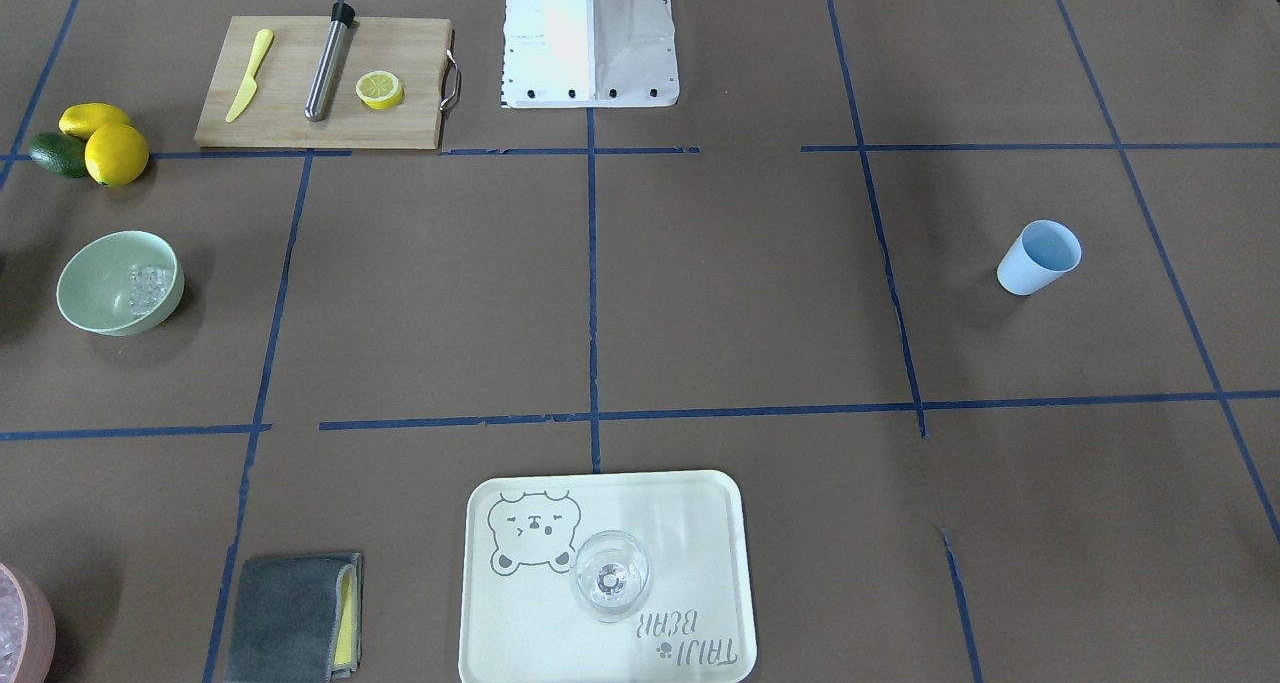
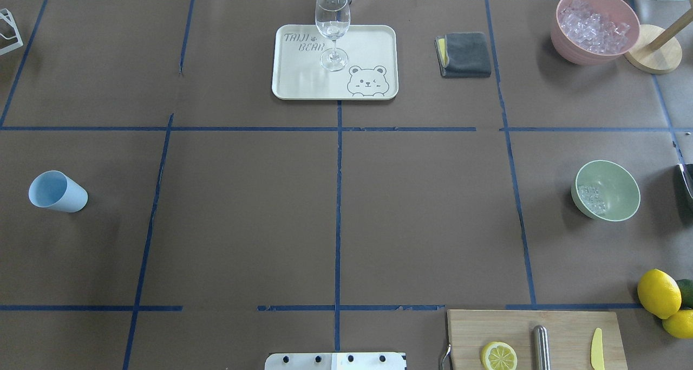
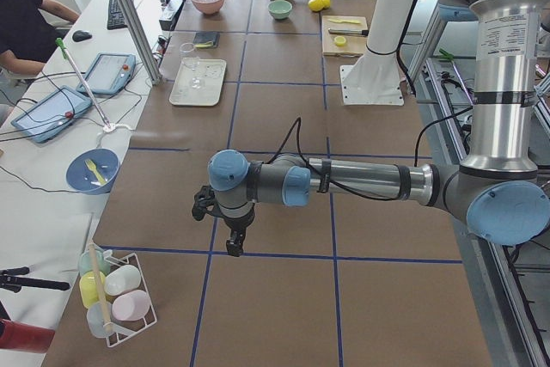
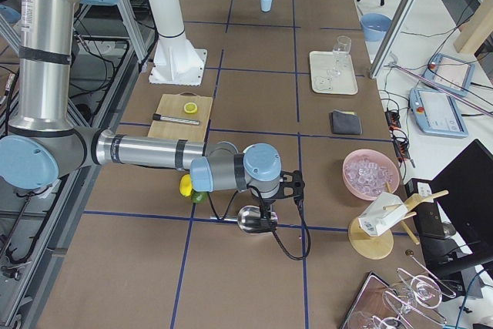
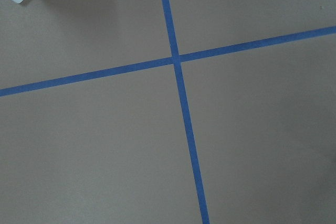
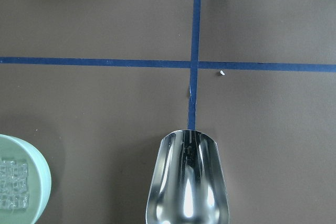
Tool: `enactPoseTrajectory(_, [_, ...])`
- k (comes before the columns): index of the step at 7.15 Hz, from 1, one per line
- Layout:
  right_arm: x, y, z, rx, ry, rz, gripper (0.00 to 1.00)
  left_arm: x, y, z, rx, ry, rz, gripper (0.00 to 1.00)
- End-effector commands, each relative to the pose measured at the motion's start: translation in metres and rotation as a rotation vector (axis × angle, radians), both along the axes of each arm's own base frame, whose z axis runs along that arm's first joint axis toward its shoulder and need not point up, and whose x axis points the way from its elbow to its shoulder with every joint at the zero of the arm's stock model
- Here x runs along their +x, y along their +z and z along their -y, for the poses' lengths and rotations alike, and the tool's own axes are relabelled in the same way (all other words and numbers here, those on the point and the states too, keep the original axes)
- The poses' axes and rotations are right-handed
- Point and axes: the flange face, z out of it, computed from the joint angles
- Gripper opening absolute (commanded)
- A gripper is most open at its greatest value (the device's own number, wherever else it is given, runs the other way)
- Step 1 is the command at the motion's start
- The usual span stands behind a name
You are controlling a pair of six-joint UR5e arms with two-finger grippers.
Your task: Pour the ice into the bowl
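Status: ice (image 2: 591, 198) lies inside the bowl (image 2: 605, 190), against 1 wall; the pour is judged complete. The metal scoop (image 6: 188, 182) (empty, bright inside) lies on the worktop (image 2: 335, 213) near the bowl, apart from it. Right claw (image 4: 271, 209) and left claw (image 3: 234, 242): finger state cannot be told. Remaining: none evident.

The only words I can read stand on the tray (image 2: 379, 39): "TAIJI BEAR", in grey capitals across one corner, with a small paw mark (image 1: 665, 649) beside them and a bear's face (image 2: 366, 80) drawn in the opposite corner. From across the table the same words read upside down. My left arm (image 3: 369, 180) carries a label (image 3: 501, 32) with what seems fine print, too small to make out.
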Motion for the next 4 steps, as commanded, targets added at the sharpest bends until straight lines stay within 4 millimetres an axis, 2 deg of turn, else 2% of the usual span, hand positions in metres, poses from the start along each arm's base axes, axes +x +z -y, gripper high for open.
enactPoseTrajectory(1, [0.0104,0.0039,-0.0061,-0.018,0.025,0.007,1.0,0.0007,0.0049,0.0023,-0.01,-0.001,0.0,1.0])
enactPoseTrajectory(4, [0.0179,0.0085,-0.0113,-0.029,0.042,0.002,1.0,0.0008,0.002,0.0052,-0.005,-0.002,0.0,1.0])
